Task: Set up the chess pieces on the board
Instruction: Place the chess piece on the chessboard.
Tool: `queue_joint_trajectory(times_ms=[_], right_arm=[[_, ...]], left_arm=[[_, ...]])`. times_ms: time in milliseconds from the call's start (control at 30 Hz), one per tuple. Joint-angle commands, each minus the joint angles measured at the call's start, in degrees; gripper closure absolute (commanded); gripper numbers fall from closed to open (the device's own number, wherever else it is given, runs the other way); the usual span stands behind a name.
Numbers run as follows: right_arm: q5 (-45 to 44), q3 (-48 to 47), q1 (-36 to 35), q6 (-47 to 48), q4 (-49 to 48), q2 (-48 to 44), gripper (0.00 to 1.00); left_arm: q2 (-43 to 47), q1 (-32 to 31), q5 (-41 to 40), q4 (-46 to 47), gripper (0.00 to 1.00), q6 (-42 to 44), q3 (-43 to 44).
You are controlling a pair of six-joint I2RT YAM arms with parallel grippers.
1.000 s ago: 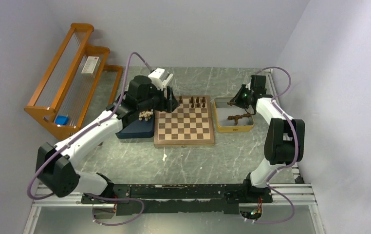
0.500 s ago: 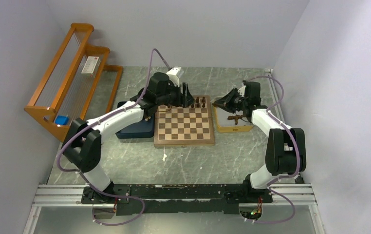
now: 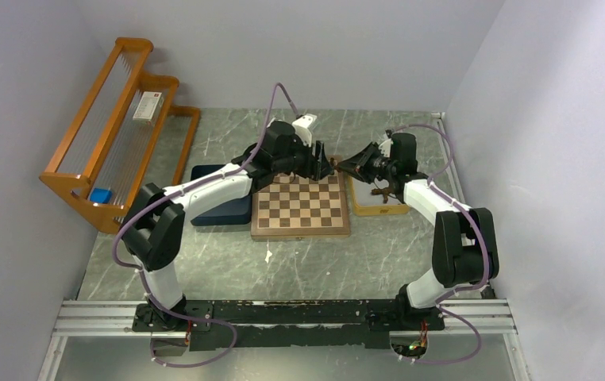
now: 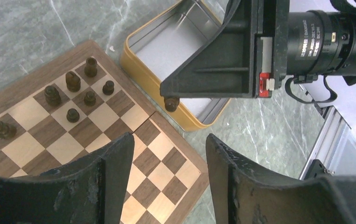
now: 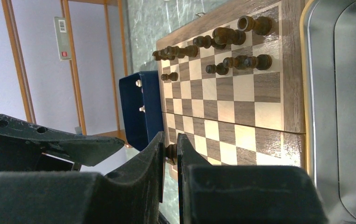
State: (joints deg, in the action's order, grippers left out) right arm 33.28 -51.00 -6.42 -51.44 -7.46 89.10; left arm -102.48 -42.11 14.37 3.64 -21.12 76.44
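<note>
The board (image 3: 299, 205) lies mid-table, with several dark chess pieces (image 4: 72, 81) on its far rows. My right gripper (image 5: 169, 140) is shut on a small dark piece (image 5: 170, 151) and hangs over the board's far right corner, beside the yellow tray (image 3: 380, 208). In the left wrist view that piece (image 4: 170, 103) pokes out below the right gripper's jaws. My left gripper (image 4: 169, 140) is open with nothing between its fingers, above the board's right rim (image 4: 188, 151). The two grippers nearly meet tip to tip (image 3: 331, 164).
A dark blue tray (image 5: 141, 112) left of the board holds cream pieces (image 5: 138, 83). The yellow tray's metal floor (image 4: 176, 44) shows bare in the left wrist view. An orange wooden rack (image 3: 117, 119) stands at the far left.
My left arm swung right from the blue tray across the board's far edge, its jaws narrowing a little. My right gripper moved left from the yellow tray, carrying the dark piece.
</note>
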Motion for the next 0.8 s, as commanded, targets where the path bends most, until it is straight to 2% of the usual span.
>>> queue_joint_trajectory(times_ms=[0,367,767], right_arm=[[1.09,0.90,-0.69,-1.63,-2.17,-1.18,0.86],[1.24,0.62,-1.31,-2.08,-2.53,-0.84,0.87],[1.51,0.99,-1.32,-2.63,-3.68,-0.03,0.87]], left_arm=[[-2.17,-0.33,0.89,2.67,0.39,1.39,3.64],[-6.81,-0.56,0.52,0.94,0.45,2.73,7.67],[-7.89,-0.54,2.30,1.64,0.62,3.02,7.89]])
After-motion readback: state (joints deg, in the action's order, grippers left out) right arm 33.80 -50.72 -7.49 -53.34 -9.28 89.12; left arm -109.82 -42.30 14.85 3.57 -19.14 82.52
